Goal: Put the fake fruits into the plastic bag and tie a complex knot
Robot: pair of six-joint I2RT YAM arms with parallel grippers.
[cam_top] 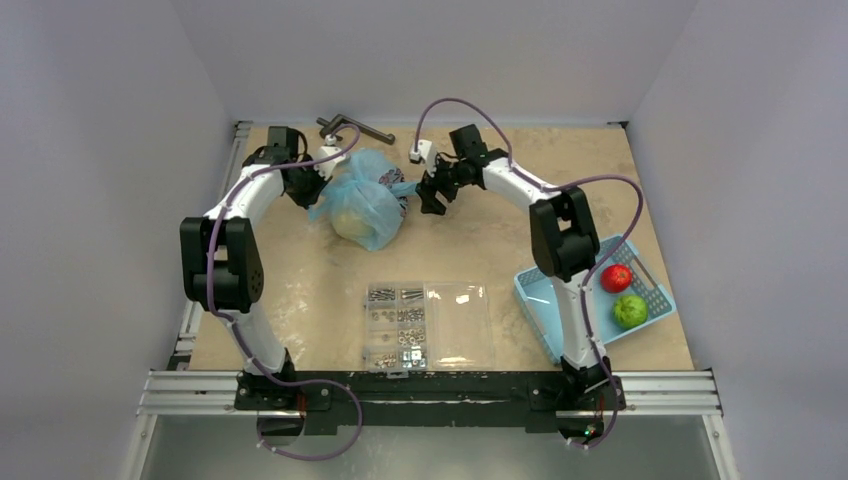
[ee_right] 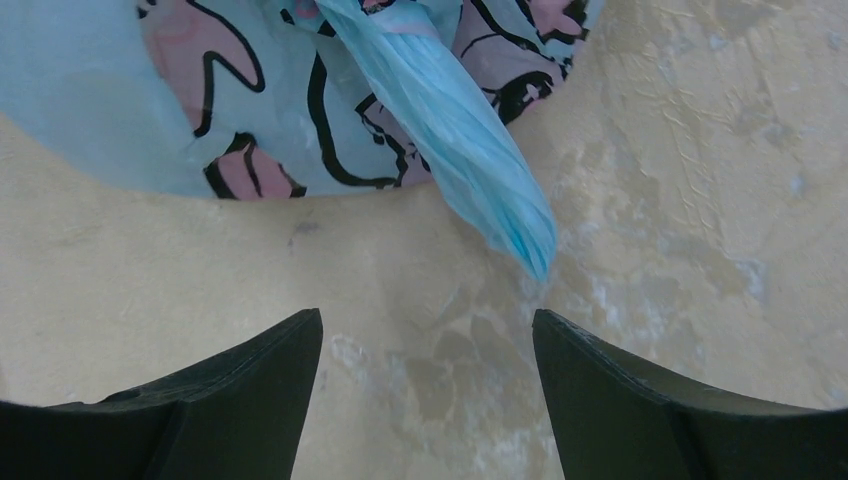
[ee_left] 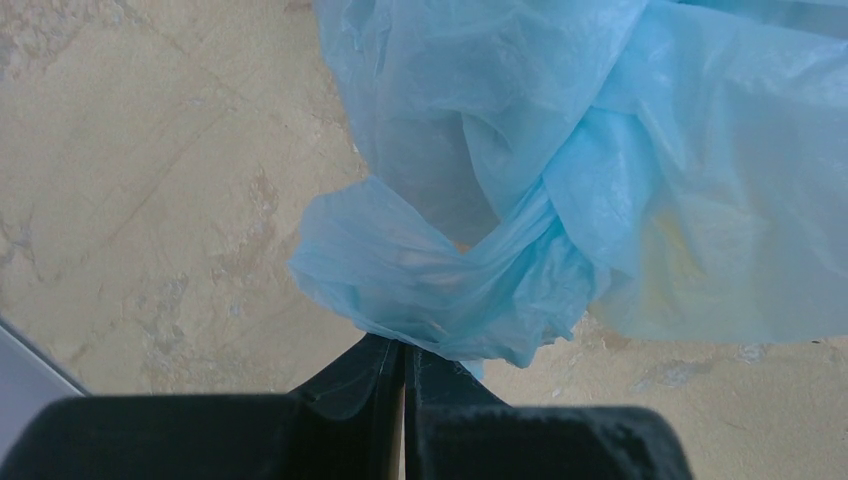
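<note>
Two sit in the blue basket (cam_top: 543, 296): a red fruit (cam_top: 616, 278), a green fruit (cam_top: 629, 311). Left gripper (ee_left: 404, 349) pinches the plastic bag (ee_left: 480, 150); right gripper (ee_right: 428, 316) gapes apart over the tabletop (ee_right: 700, 200).

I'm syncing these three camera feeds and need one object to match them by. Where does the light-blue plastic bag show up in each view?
Top external: plastic bag at upper centre, between both arms.
Left wrist: plastic bag fills the upper right, with a twisted part pinched in the shut left gripper.
Right wrist: plastic bag runs along the top, printed side showing, its twisted end pointing toward the open right gripper.
Shared landmark: the beige table.
</note>
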